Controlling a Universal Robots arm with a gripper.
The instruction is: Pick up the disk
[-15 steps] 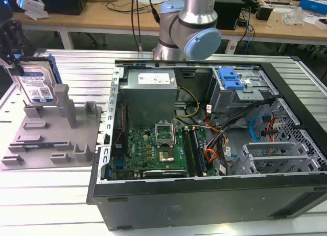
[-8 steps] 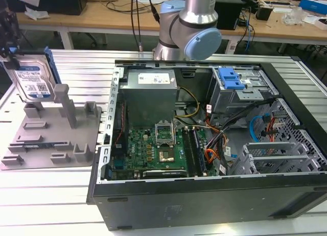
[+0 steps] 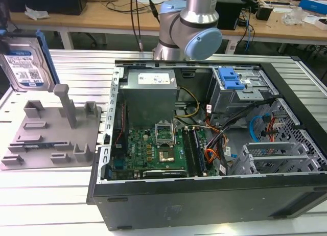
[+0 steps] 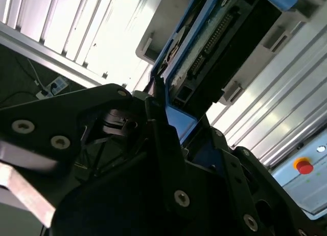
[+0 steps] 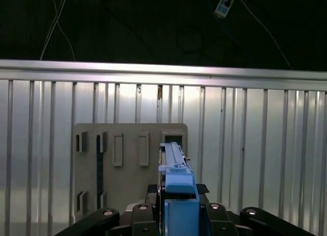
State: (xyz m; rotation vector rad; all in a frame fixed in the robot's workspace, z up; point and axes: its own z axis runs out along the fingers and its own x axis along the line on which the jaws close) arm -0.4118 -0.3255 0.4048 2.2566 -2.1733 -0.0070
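My claw [image 5: 176, 215] grips the disk [image 3: 24, 62] by its edge, lifted above the fixture [image 3: 51, 134]; a loose pinch could let it tilt and drop.

Gripper [image 5: 176, 215] clamped, raised high

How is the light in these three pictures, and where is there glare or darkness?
In the exterior view the light is even, with soft glare on the ribbed metal table behind the disk. In the second wrist view the table's slats are washed out white, while the gripper is a dark mass. In the first wrist view the background is almost black; the grey fixture plate and the disk are clearly lit.
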